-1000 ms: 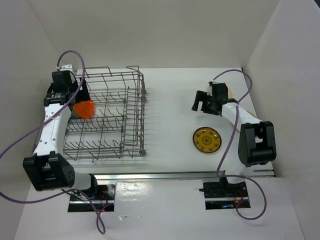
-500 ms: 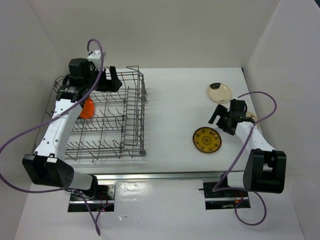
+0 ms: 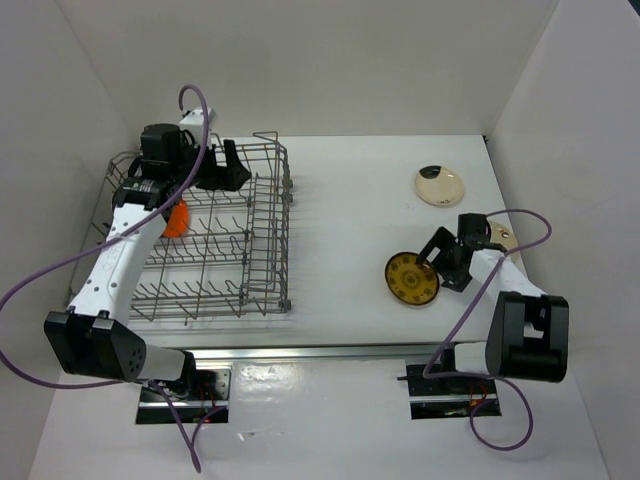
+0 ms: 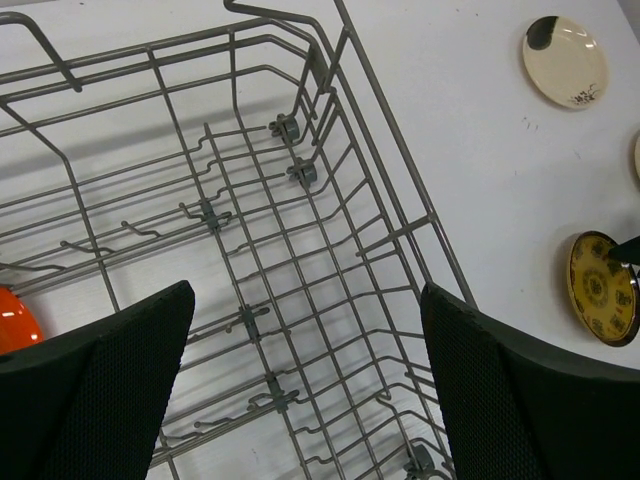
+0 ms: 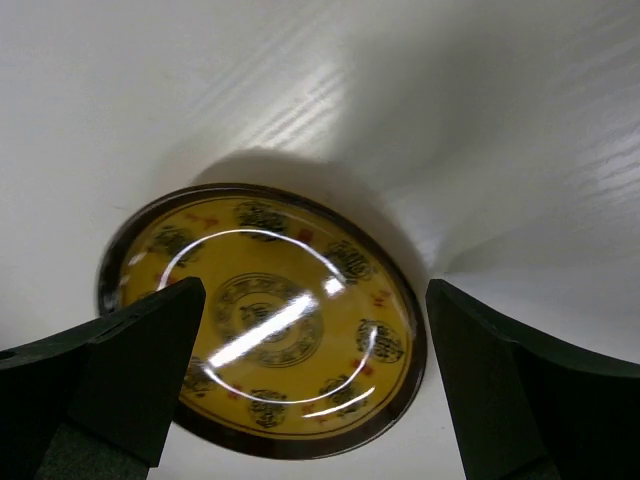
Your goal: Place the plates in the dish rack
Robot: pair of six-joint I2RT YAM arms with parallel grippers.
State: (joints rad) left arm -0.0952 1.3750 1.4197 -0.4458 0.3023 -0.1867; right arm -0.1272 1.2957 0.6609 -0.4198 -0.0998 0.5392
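The grey wire dish rack (image 3: 283, 240) stands at the left. The orange plate (image 3: 175, 218) stands on edge among its tines near the left wall. It also shows in the left wrist view (image 4: 15, 315). My left gripper (image 3: 228, 170) is open and empty above the rack's far part (image 4: 302, 172). The yellow-brown patterned plate (image 3: 412, 279) lies flat on the table. My right gripper (image 3: 438, 262) is open and low at its right edge, with a finger on each side of the plate (image 5: 260, 320). The blue-green plates are out of view.
A cream plate with a dark mark (image 3: 438, 184) lies at the far right of the table. A second cream plate (image 3: 503, 236) is partly hidden behind the right arm. White walls close in the table on three sides.
My left gripper has left the orange plate in the rack and lifted to the rack's far side, open. My right gripper swung near and down to the yellow-brown plate.
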